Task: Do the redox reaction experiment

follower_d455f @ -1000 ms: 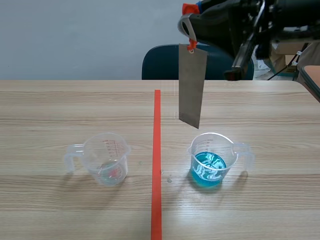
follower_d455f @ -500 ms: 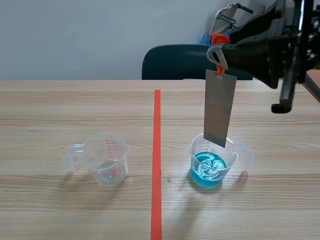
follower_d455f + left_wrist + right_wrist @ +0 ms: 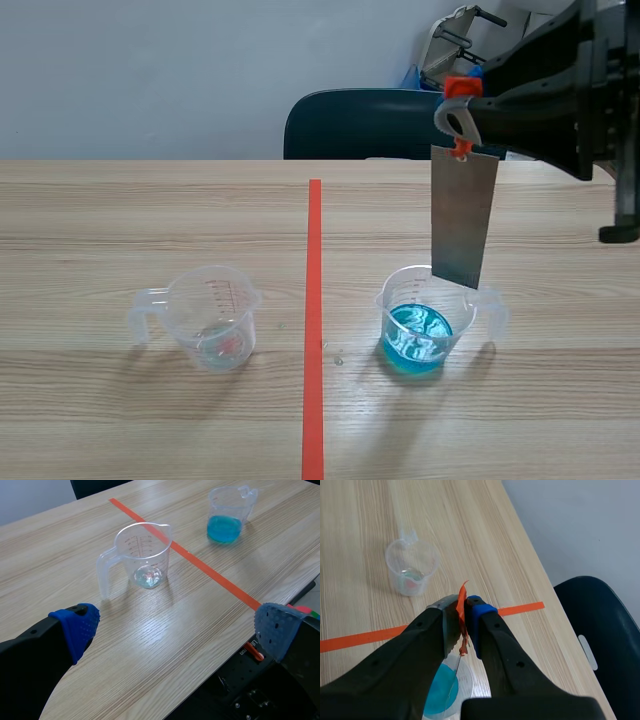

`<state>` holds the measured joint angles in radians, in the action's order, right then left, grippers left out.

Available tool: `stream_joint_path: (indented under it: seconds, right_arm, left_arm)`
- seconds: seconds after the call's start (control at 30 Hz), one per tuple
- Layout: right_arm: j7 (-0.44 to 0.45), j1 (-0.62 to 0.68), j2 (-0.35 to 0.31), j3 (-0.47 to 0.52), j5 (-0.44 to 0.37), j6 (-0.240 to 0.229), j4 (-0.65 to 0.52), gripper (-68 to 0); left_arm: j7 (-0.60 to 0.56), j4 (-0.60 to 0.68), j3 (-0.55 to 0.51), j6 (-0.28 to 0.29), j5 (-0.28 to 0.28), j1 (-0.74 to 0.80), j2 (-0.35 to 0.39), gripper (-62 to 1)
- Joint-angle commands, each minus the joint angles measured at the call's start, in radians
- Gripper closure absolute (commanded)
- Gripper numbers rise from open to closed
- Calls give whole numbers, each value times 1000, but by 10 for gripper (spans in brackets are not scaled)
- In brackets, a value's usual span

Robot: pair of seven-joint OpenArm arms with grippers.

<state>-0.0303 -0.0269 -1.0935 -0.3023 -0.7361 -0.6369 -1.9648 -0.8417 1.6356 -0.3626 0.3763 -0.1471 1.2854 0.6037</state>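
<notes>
Metal strip [image 3: 463,215] dangles above blue-liquid cup [image 3: 420,325], its orange tag [image 3: 460,150] pinched by raised right pincer [image 3: 457,103].

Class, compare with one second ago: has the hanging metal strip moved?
Yes. The metal strip has moved away from the red tape line and lower; its lower end now overlaps the cup of blue liquid.

Wooden table [image 3: 120,220], orange-red tape line [image 3: 314,320] down its middle, clear measuring cup [image 3: 212,318] left of it, cup of blue liquid [image 3: 425,320] right of it, metal strip [image 3: 462,215] hanging over that cup's rim, its orange tab clamped in right gripper [image 3: 460,100], dark chair [image 3: 350,125] behind.
</notes>
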Motion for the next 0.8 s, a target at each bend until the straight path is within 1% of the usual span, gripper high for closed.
stream_joint_path:
  seconds: [0.0,0.07,0.13,0.33,0.77]
  right_arm:
    - [19,-11,-4,10,7,-1,-16,-6]
    - [28,-11,-4,10,27,-17,-16,-6]
    - [37,-11,-4,10,39,-23,-16,-6]
    - [46,-6,-4,10,40,-68,-16,-6]
    - [49,-6,-3,10,55,-68,-16,-6]
  left_arm:
    - [-14,8,1,4,-6,8,-10,-623]
    - [-14,8,1,4,-6,8,-10,-623]
    - [-14,8,1,4,-6,8,-10,-623]
    - [-14,8,1,4,-6,8,-10,-623]
    - [-3,8,1,4,-6,8,-10,-623]
